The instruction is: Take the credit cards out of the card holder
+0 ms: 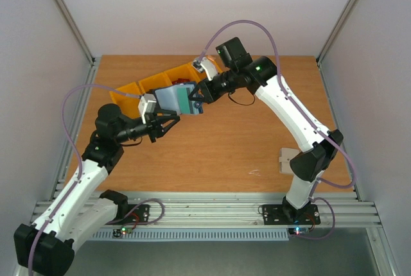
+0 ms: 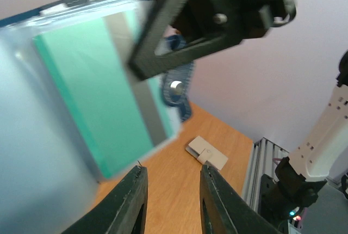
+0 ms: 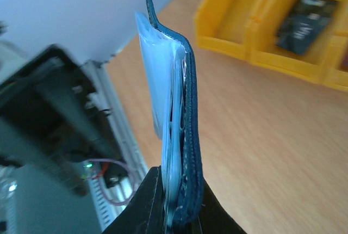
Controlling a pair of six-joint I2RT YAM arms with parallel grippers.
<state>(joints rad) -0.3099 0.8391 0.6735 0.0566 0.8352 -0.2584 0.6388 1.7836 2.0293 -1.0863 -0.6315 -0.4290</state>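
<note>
Item 1: my left gripper (image 2: 173,175), jaws narrowly parted, empty, just below the teal credit card (image 2: 103,98).
Item 2: card holder (image 3: 187,109), held in the air, pinched by my right gripper (image 3: 176,193).
Step, as I judge it: extraction. Next, close on the card's exposed edge.
Beyond: yellow bins (image 3: 255,22).

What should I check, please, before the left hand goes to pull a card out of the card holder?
1. Right hand shut on the card holder: ok.
2. Card holder held up off the table, pockets facing the left hand: ok.
3. Teal card visible in a pocket: ok.
4. Left hand open, nothing between its fingers: ok.
5. Left hand lined up on the card's edge: not ok; in the left wrist view it sits below the card.
6. Number of cards inside the holder: cannot tell.
</note>
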